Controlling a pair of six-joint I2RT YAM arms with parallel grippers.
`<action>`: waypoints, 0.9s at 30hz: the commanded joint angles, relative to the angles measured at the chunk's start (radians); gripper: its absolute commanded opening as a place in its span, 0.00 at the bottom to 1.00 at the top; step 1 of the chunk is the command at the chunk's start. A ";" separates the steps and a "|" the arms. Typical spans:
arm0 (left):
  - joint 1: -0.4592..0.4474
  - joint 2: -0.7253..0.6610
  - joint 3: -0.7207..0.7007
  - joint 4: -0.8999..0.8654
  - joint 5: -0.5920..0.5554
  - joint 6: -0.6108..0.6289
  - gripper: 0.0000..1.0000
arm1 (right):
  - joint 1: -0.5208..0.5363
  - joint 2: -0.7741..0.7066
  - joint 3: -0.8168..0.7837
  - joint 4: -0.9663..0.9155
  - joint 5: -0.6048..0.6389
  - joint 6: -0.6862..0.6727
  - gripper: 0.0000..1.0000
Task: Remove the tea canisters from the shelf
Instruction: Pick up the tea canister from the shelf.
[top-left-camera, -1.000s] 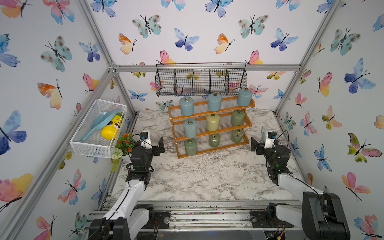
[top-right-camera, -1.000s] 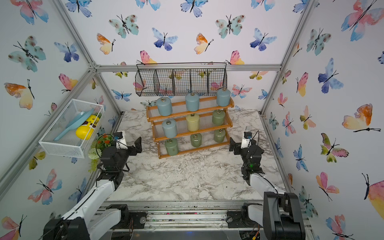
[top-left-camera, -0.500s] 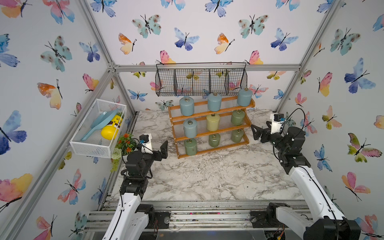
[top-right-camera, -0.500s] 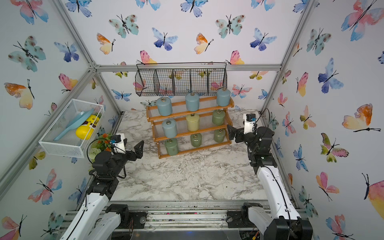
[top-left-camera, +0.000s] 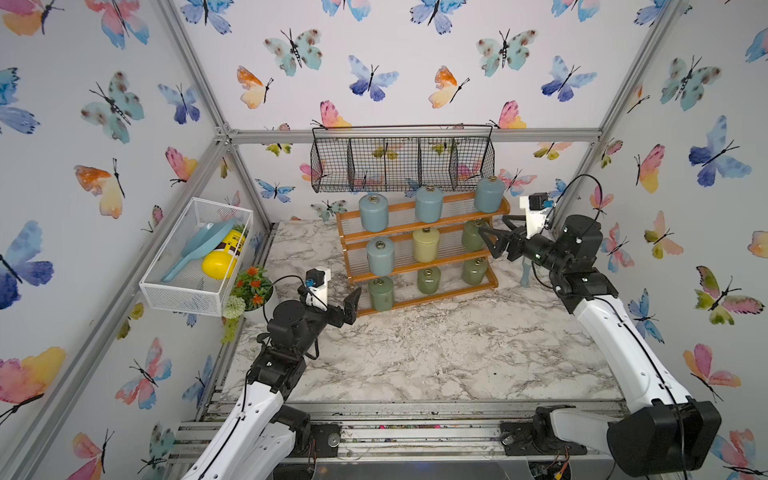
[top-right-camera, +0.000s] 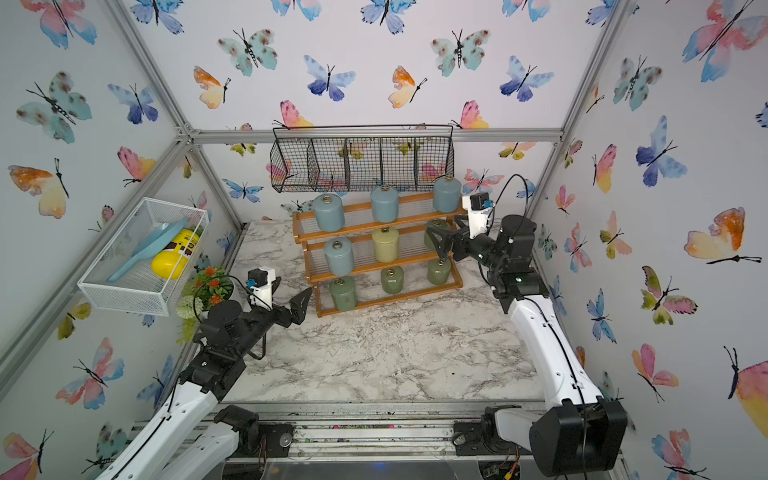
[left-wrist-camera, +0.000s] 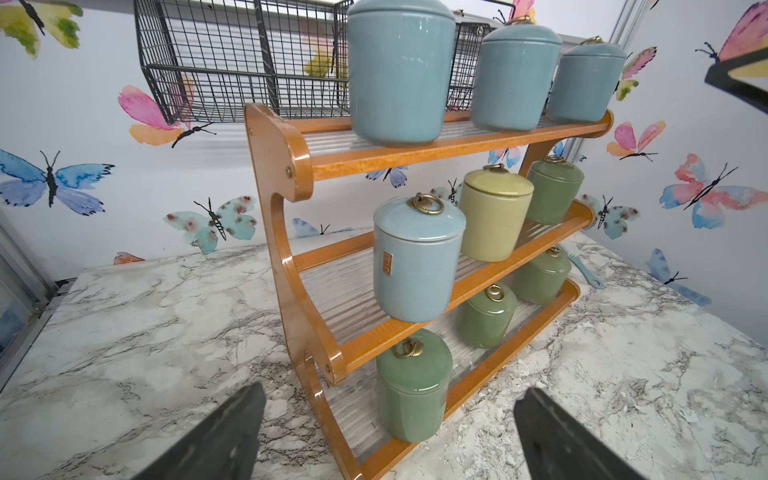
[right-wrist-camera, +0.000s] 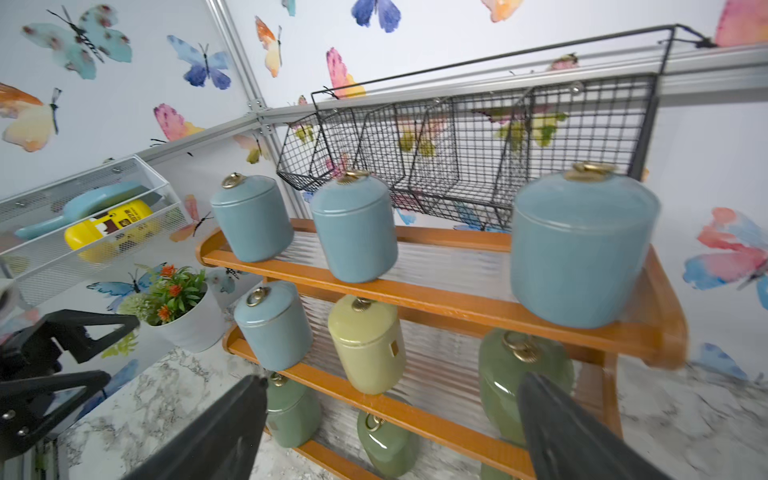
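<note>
A three-tier stepped orange-brown wooden shelf (top-left-camera: 432, 297) with clear ribbed panels stands at the back of a marble tabletop (top-left-camera: 415, 353). Nine glossy lidded tea canisters (top-left-camera: 429, 203) with metal ring pulls stand on it, three per tier. The top tier holds three blue-grey canisters (top-left-camera: 373, 212); the middle tier a fourth blue-grey canister (top-left-camera: 380, 255), a pale yellow canister (top-left-camera: 425, 244) and a sage green canister (top-left-camera: 469, 237); the bottom tier three sage green canisters (top-left-camera: 428, 280).
</note>
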 joint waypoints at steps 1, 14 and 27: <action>-0.025 0.002 0.018 -0.004 -0.044 0.012 0.98 | 0.072 0.051 0.083 -0.078 0.007 -0.037 1.00; -0.061 -0.024 -0.010 -0.013 -0.064 -0.004 0.98 | 0.219 0.281 0.309 -0.117 0.148 -0.061 1.00; -0.067 -0.024 -0.021 -0.016 -0.062 -0.006 0.98 | 0.239 0.460 0.505 -0.161 0.216 -0.075 1.00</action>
